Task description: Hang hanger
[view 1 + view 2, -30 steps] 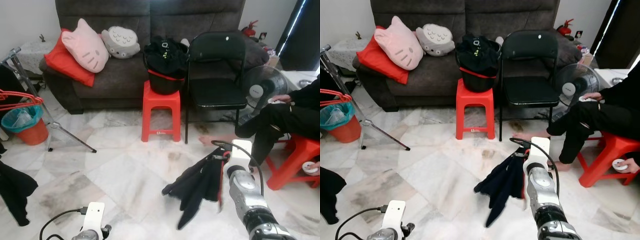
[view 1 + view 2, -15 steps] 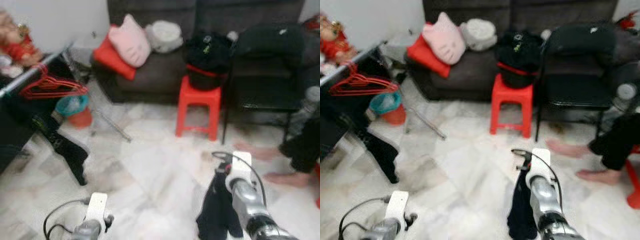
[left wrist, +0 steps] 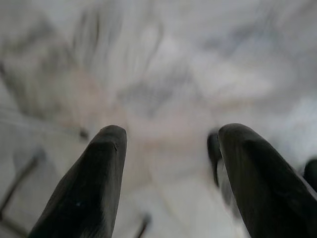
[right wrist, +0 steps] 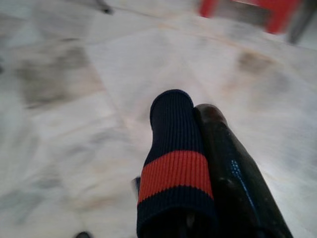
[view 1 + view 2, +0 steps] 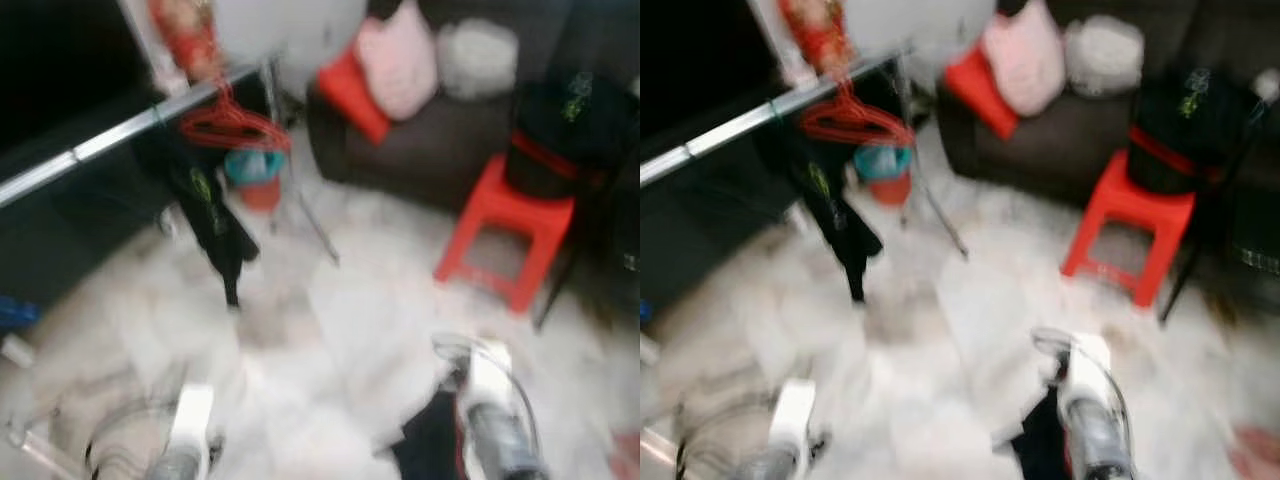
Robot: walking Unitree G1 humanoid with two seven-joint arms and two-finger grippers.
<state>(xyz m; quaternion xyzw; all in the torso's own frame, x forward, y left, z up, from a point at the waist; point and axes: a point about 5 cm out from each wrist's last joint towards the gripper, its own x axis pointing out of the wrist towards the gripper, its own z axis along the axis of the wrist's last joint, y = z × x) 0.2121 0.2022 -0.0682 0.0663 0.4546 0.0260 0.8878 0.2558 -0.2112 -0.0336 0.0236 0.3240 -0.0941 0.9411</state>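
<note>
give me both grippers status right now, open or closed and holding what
Left gripper: open, nothing between its jaws, marble floor beyond.
Right gripper: closed on the dark navy knitted garment with a red stripe.

A red stool (image 5: 508, 230) stands on the marble floor (image 5: 340, 330) before a dark sofa (image 5: 430, 150) with a pink cushion (image 5: 400, 65).

Ribbed knit cuff (image 4: 173, 148), glossy black fingers (image 4: 233, 163), polished marble floor (image 4: 74, 124)
</note>
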